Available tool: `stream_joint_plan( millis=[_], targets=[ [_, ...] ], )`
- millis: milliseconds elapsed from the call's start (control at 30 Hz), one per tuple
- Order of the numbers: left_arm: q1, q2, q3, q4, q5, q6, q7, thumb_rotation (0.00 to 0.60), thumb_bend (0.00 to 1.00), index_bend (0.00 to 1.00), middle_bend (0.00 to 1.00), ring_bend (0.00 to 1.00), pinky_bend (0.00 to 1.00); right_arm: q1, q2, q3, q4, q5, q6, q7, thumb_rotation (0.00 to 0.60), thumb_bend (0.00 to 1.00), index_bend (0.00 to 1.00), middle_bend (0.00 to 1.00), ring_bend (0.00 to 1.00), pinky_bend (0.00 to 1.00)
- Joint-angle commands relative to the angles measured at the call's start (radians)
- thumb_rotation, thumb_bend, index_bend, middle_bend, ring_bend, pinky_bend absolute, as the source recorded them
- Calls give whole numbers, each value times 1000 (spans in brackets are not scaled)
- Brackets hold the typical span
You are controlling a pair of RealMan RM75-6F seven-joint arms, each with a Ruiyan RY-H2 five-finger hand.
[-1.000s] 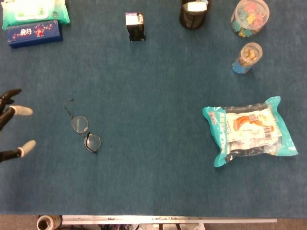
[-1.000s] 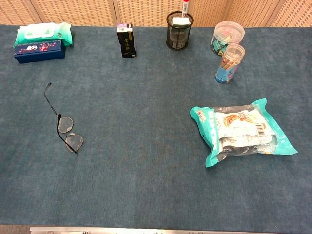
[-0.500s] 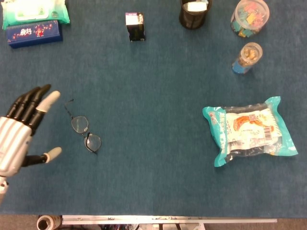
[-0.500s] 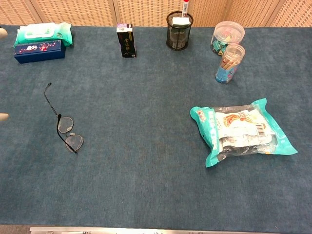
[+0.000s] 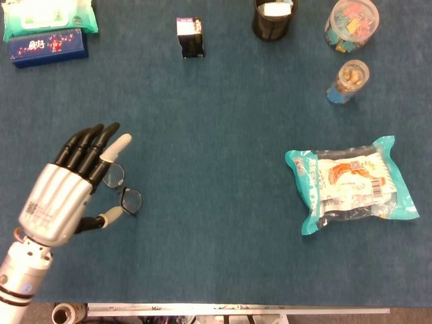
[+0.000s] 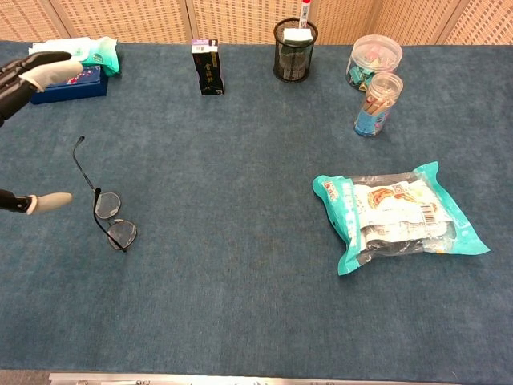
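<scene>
Hovering left hand [image 5: 64, 192] — glasses [image 5: 128, 199] partly hidden beneath.

No words or numbers can be read anywhere. The snack bag [image 5: 352, 183] has a white sticker with black bar lines and some small print, but it is too tiny to make out. Far to the upper left of the snack bag, the dark blue box [image 5: 48, 46] has pale marks on its top and the small black box [image 5: 190, 36] has a purple and white label, and these are too blurry to read.
</scene>
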Motion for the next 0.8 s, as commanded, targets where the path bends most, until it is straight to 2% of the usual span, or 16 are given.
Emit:
stream_joint_plan(
  millis=[33,533,800],
  targets=[
    [-5,-24,-10,8,-6,-4,26,600,0,0,0,0,93,0,1,1,1,2,0,2,600,214,526,421,288,287],
    [-37,-112,-25,38,-40,-58,127,600,0,0,0,0,81,1,4,6,5,14,-7,13,600,214,526,422,288,286],
    [-60,-156,-50,87,-112,-96,147,600,0,0,0,0,77,4,2,8,10,26,-19,16,600,214,525,421,288,287]
  ],
)
